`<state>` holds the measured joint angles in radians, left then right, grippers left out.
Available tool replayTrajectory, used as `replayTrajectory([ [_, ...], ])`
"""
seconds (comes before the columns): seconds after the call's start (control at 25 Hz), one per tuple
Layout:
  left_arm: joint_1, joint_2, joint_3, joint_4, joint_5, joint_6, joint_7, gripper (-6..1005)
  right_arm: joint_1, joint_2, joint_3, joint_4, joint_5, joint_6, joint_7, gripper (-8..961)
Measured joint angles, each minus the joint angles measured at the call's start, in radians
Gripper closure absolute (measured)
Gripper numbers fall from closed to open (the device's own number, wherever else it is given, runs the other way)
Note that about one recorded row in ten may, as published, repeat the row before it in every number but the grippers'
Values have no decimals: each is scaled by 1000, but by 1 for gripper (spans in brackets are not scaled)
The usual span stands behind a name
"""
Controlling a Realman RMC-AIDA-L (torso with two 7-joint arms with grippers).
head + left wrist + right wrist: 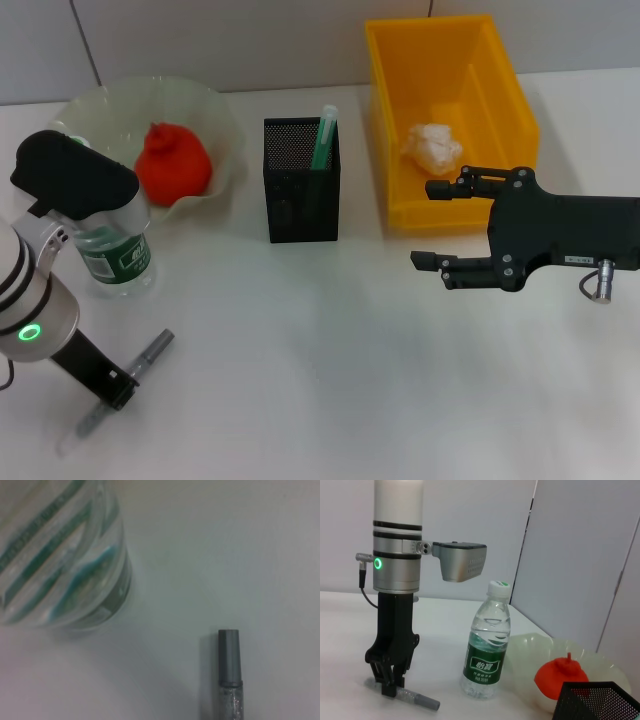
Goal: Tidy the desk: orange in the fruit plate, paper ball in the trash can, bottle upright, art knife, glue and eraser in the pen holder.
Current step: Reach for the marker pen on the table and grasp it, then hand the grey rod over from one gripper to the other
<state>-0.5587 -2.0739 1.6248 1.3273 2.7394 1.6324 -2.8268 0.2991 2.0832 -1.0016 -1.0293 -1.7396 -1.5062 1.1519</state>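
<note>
Straddling art knife point(409, 698) on desk point(330, 360), left claw point(390, 685); bottle point(486, 645) beside.

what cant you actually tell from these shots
- Head view: the left pincer tips sit over the tool, so its grip on the grey pen-like tool is unclear.
- Left wrist view: the tool's lower end is cut off by the edge.
- Head view: the pen holder mesh hides all but a green stick.
- Eraser: not seen in any view.
</note>
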Motion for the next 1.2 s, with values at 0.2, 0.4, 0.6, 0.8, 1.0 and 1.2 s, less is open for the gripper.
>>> replayTrajectory([
  [0.2, -3, 0, 0, 7, -4, -2, 2, 835, 1, 0, 0, 3, 0, 2, 0, 196],
  [0.4, -3, -2, 2, 18, -15, -1, 7, 844, 1, 0, 0, 6, 0, 21, 0, 196],
  [0.6, -5, -3, 3, 30, -42, -3, 11, 846, -2, 0, 1, 13, 0, 40, 0, 197],
  [0.8, -7, -4, 13, 69, -69, -15, 11, 848, -1, -1, 8, 35, 0, 53, -6, 197],
  [1.0, -5, -4, 14, 118, -94, -49, 12, 850, 4, -1, 32, 56, 1, 54, -13, 197],
  [1.2, -1, -4, 10, 149, -106, -76, 12, 848, 5, -2, 50, 69, 1, 55, -14, 196],
])
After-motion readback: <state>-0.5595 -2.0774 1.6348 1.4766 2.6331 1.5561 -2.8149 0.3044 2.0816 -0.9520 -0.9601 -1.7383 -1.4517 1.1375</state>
